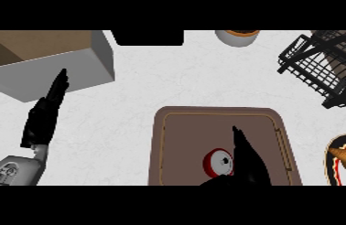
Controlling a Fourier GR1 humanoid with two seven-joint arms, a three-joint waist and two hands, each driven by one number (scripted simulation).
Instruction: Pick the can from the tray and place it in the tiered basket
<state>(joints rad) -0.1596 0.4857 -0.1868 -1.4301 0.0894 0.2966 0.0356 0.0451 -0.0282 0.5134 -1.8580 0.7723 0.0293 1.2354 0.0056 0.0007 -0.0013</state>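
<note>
Counter (135,105) update, barely started I reckon: can (218,163) sits in the tray (182,137), my right hand (250,162) just beside it, fingers straight, nothing grabbed, left hand (42,116) resting open near the box (47,50), so the pick-up and the tiered basket (317,64) drop are left.

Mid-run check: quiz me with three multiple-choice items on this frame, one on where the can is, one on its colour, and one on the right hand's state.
1. Where is the can?
A. on the tray
B. on the floor
C. on a shelf

2. What colour is the can's side?
A. blue
B. red
C. green

3. What is the right hand doing?
A. curled round the can
B. out of view
C. open, fingers straight, beside the can

Answers:
1 A: the can lies inside the tray's raised rim.
2 B: a red wall rings its white end.
3 C: the hand's fingers stretch straight along the can's right side, not round it.
</note>
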